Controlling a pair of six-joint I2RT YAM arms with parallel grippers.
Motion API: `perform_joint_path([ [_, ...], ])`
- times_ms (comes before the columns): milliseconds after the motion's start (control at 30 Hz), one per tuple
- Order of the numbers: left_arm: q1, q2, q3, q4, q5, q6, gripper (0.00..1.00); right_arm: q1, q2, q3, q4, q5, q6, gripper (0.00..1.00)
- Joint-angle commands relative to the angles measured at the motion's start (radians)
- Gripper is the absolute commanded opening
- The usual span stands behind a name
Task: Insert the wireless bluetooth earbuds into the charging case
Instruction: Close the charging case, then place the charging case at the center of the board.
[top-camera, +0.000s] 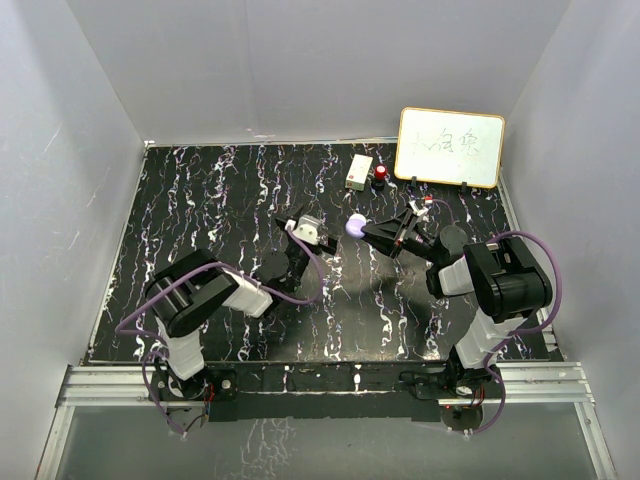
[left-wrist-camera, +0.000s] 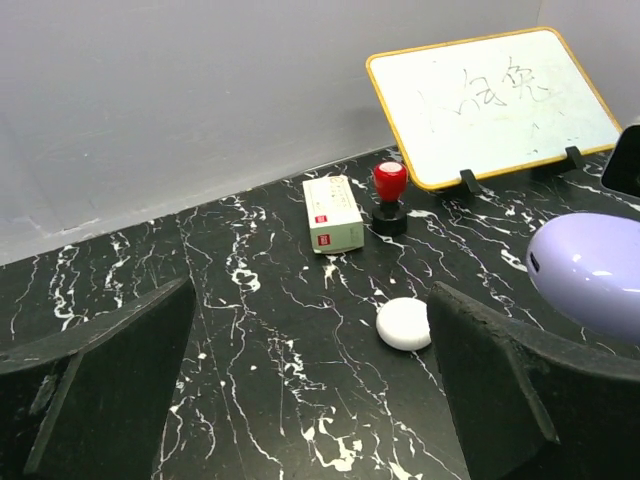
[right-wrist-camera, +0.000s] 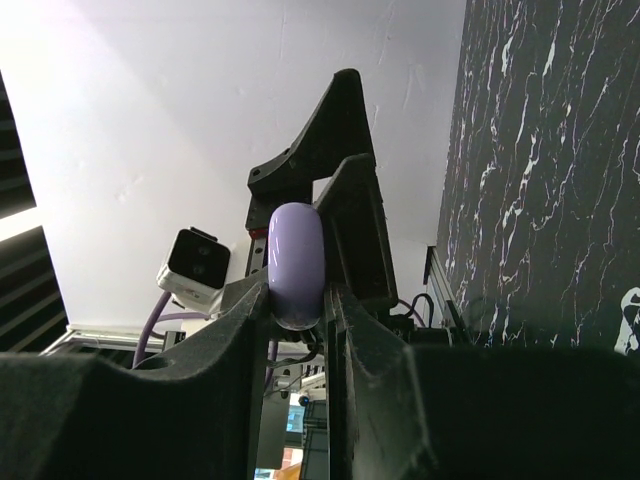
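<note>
My right gripper (top-camera: 370, 230) (right-wrist-camera: 297, 300) is shut on the charging case (top-camera: 355, 226) (right-wrist-camera: 296, 262), a smooth rounded lilac shell pinched edge-on between the two fingers and held above the middle of the table. The case also shows at the right edge of the left wrist view (left-wrist-camera: 590, 275), and its lid looks closed. Just left of it, my left gripper (top-camera: 300, 228) (left-wrist-camera: 310, 290) stands open with only tabletop between its fingers. The earbuds are out of view in every frame.
A white round puck (left-wrist-camera: 403, 324) lies on the black marbled table beside my left gripper's right finger. At the back stand a small white box (top-camera: 359, 171) (left-wrist-camera: 332, 213), a red-knobbed stamp (top-camera: 381, 176) (left-wrist-camera: 389, 195) and a yellow-framed whiteboard (top-camera: 450, 147) (left-wrist-camera: 490, 100). Grey walls enclose three sides.
</note>
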Motion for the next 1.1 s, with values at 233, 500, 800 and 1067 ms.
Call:
perform_joint_path([
  [233,0.022,-0.238,-0.071,-0.075,-0.183,-0.027,0.99,0.001,-0.02,0.004,0.047,-0.02,-0.103,0.0],
  [500,0.108,-0.662,-0.001,-1.018,-0.194,-0.481,0.99,0.002,-0.187,0.101,-0.653,0.067,-0.616,0.0],
  [800,0.133,-0.765,0.138,-1.497,-0.08,-0.68,0.99,0.002,-0.185,0.184,-0.964,0.206,-0.796,0.0],
  [1067,0.15,-0.761,0.174,-1.586,0.015,-0.772,0.99,0.0,-0.145,0.206,-1.088,0.337,-0.854,0.0],
])
